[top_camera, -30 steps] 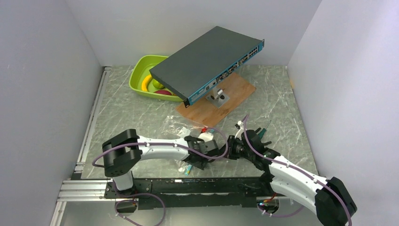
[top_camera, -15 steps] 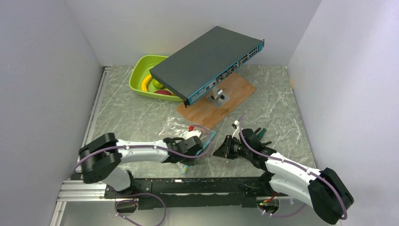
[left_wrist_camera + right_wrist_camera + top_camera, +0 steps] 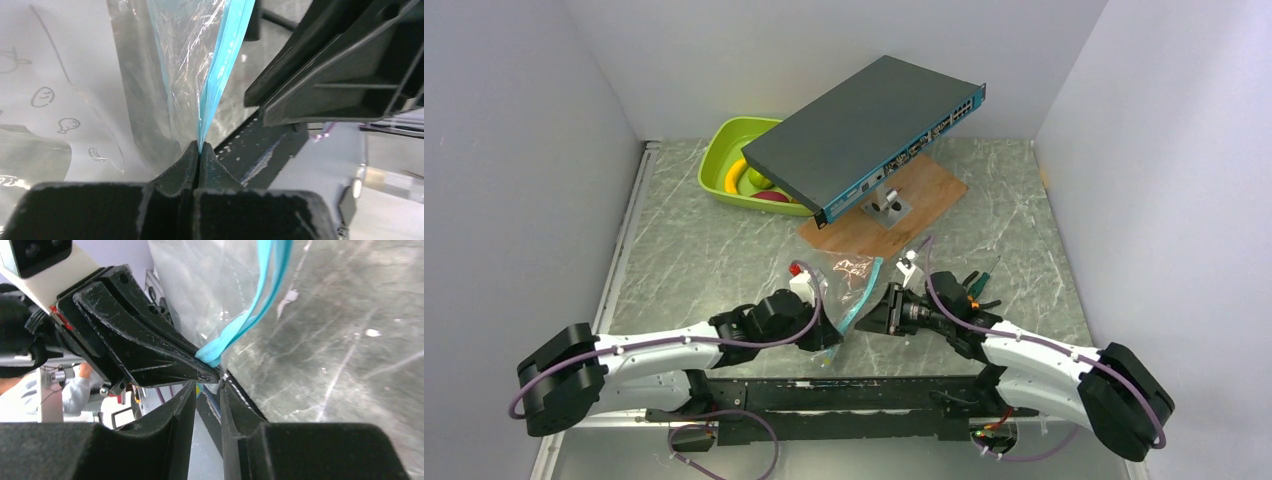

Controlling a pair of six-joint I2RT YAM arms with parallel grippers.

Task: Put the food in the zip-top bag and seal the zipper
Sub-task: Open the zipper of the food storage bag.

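Note:
The clear zip-top bag point(image 3: 849, 278) stands crumpled between the two arms, and its teal zipper point(image 3: 861, 293) runs down to my left gripper point(image 3: 832, 335). That gripper point(image 3: 200, 148) is shut on the near end of the zipper point(image 3: 226, 65). My right gripper point(image 3: 876, 312) faces it a finger's width away. Its jaws point(image 3: 207, 386) stand slightly apart, just under the zipper's end point(image 3: 220, 346), with nothing between them. The food lies in the lime-green tray point(image 3: 720, 150): a yellow banana point(image 3: 736, 178), a green apple point(image 3: 759, 180) and a red piece point(image 3: 772, 196), partly hidden.
A dark network switch point(image 3: 864, 130) sits tilted on a stand over a wooden board point(image 3: 924, 190) and overhangs the tray's right side. White walls close in the left, back and right. A black rail point(image 3: 844, 395) runs along the near edge.
My left gripper has shut on the zipper's end and its arm has drawn back leftward, pulling the bag upright. My right gripper has opened slightly and shifted left.

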